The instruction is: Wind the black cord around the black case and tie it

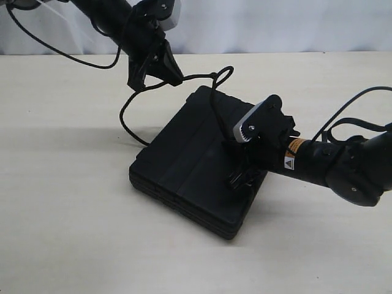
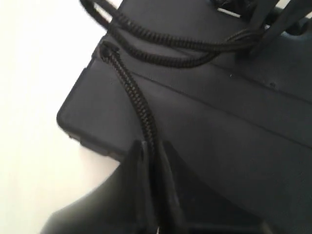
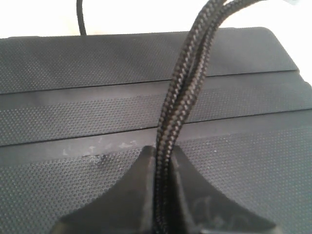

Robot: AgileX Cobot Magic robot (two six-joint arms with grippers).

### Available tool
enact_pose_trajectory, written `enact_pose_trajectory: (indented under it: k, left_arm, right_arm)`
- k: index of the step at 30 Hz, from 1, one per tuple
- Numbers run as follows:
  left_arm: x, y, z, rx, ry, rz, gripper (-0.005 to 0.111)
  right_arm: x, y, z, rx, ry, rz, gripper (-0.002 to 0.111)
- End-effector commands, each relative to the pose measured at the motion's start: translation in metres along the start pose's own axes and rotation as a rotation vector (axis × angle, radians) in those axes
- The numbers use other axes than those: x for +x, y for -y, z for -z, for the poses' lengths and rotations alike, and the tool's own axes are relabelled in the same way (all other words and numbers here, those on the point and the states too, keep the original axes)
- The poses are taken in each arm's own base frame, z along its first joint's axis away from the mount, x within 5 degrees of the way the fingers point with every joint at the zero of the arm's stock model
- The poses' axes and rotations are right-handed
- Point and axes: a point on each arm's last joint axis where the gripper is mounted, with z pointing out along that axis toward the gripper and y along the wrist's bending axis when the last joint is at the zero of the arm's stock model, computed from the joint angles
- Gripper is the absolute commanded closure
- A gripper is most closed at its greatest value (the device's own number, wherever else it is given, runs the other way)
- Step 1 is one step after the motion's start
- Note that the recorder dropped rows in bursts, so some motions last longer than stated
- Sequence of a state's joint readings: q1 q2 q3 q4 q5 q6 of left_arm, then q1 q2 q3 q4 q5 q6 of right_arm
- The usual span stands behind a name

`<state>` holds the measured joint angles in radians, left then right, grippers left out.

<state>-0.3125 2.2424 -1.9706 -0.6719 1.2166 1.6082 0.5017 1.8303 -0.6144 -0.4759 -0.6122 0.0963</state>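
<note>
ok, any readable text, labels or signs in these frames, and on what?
No legible words in any view.
On the right arm, the orange sticker: print too small to read.
Beside it, the white sticker: a warning triangle sign, no readable words.
On the black case and the black cord: no markings visible.

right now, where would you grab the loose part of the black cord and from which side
Take the bowed stretch of the cord left of the case, between the left tool and the case's edge. It curves out over the table, apart from both, so probably come from above, closing across the strand.
</note>
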Motion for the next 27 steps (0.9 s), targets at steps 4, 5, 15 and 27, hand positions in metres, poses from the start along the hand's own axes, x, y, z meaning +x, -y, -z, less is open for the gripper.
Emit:
enact_pose_trajectory:
  k: [4,5,15,27]
  left_arm:
    - [-0.017,0.005,-0.003,0.012,0.052,-0.028,0.107]
    - [-0.019,0.006,-0.004,0.015,0.054,-0.03,0.107]
    - [-0.031,0.012,-0.013,0.036,0.054,-0.087,0.107]
    - [-0.016,0.01,-0.011,0.036,-0.079,-0.131,0.107]
  right_arm:
    - [-0.001,-0.001,-0.001,-0.008,0.013,0.004,0.104]
    - [-0.001,-0.001,-0.001,-0.008,0.013,0.004,0.104]
    - [-0.001,-0.002,-0.001,-0.025,0.012,0.027,0.104]
    - [-0.001,-0.002,-0.001,-0.027,0.015,0.017,0.104]
